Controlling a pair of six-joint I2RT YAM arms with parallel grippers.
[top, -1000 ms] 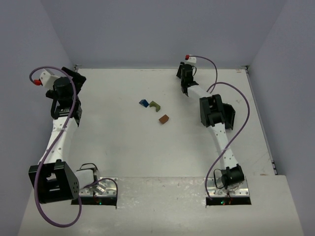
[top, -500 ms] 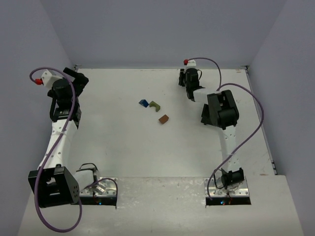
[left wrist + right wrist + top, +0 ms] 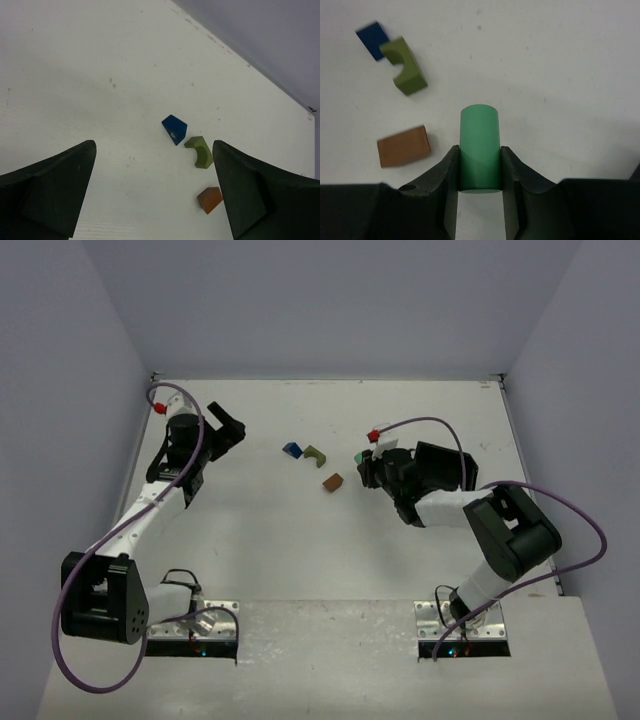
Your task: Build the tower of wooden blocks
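Note:
Three loose blocks lie mid-table: a blue block (image 3: 291, 450), an olive arch block (image 3: 316, 454) touching or close beside it, and a brown-orange block (image 3: 333, 482) apart, nearer to me. My right gripper (image 3: 364, 462) is shut on the mint-green cylinder (image 3: 479, 145), just right of the brown-orange block (image 3: 403, 146). The olive block (image 3: 404, 72) and blue block (image 3: 373, 40) show beyond it. My left gripper (image 3: 232, 430) is open and empty, left of the blocks. Its view shows the blue (image 3: 174, 129), olive (image 3: 200, 152) and brown-orange (image 3: 210, 199) blocks. No stack stands.
The white table (image 3: 270, 530) is walled at the back and both sides. The arm bases (image 3: 190, 625) sit at the near edge. A cable with a red tag (image 3: 375, 434) loops over the right arm.

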